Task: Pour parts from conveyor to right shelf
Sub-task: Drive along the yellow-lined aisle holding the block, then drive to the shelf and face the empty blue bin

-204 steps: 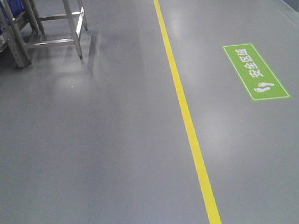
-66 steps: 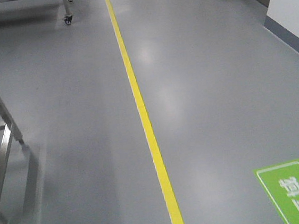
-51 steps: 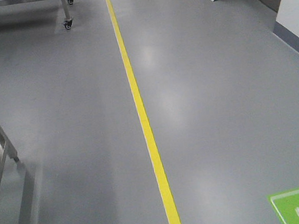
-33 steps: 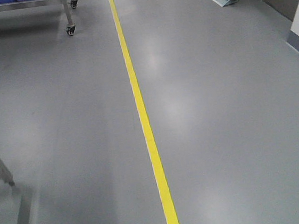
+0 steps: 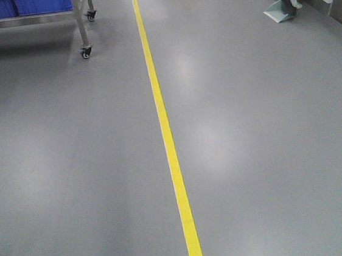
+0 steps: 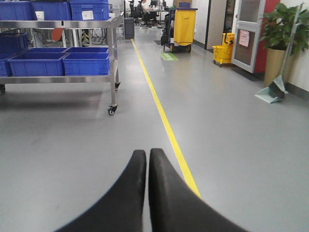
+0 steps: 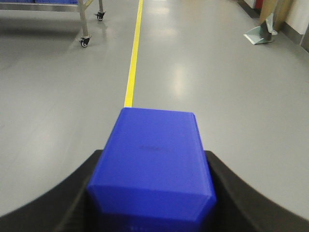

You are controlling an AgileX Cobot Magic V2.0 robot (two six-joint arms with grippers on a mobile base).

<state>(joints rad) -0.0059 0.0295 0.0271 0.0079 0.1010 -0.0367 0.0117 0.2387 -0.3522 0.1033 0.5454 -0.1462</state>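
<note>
**Blue block gripped in right end effector over open grey floor**

The right end effector (image 7: pixel 152 169) is clamped on the blue block (image 7: pixel 153 145). Its black fingers (image 7: pixel 79 193) press against the block's left and right sides. From the right wrist view the block shows a flat, plain top and a boxy outline, and no stud can be seen from this angle. It is carried above the glossy grey floor (image 5: pixel 271 154), and the yellow line (image 5: pixel 167 134) runs away from just behind the block's far edge.

The left end effector (image 6: pixel 147 153) is closed on nothing, its two dark fingertips meeting with only a thin seam between them. It points along the floor, just left of the yellow line.

To the left of the line stands a silver metal rack (image 6: pixel 114 58) on small casters (image 6: pixel 112 110). Large blue bins (image 6: pixel 87 63) sit side by side on its lower level and more sit on the level above. The pictures do not show whether its rails carry rollers.

On the right side of the aisle, near the wall, a pale green dustpan (image 6: pixel 270 94) rests on the floor beside a potted plant (image 6: pixel 282 29). Farther down are a yellow mop bucket (image 6: pixel 222 52) and a yellow cart (image 6: pixel 185 26).

In the front-facing view a small sliver of blue touches the right edge, too little to identify.
</note>
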